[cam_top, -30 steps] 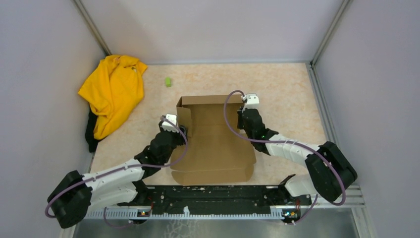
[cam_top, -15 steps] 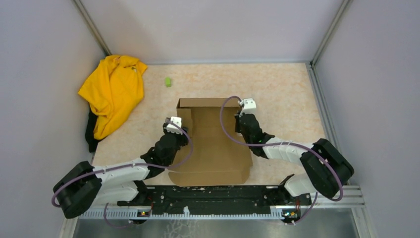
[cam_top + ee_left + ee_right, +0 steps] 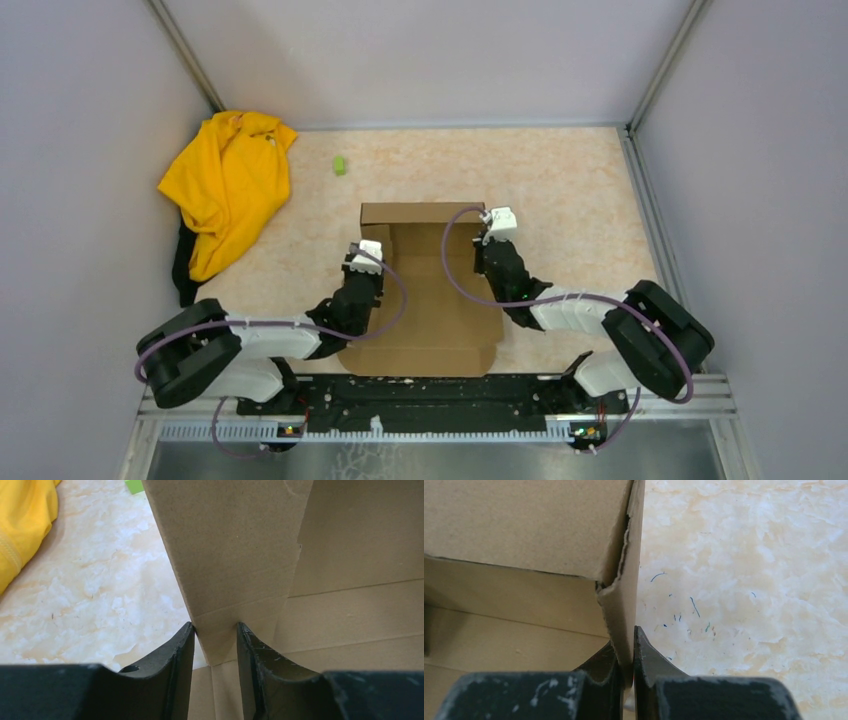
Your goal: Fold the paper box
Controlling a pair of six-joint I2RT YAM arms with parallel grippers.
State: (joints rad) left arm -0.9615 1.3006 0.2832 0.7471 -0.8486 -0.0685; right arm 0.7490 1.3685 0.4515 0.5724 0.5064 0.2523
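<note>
Paper box (image 3: 430, 290), brown, half-folded

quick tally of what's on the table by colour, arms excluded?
Brown: 1, the paper box
Yellow: 1, the cloth garment
Green: 1, a small green object, too small to identify
Black: 1, dark fabric showing under the yellow garment
Total: 4
</note>
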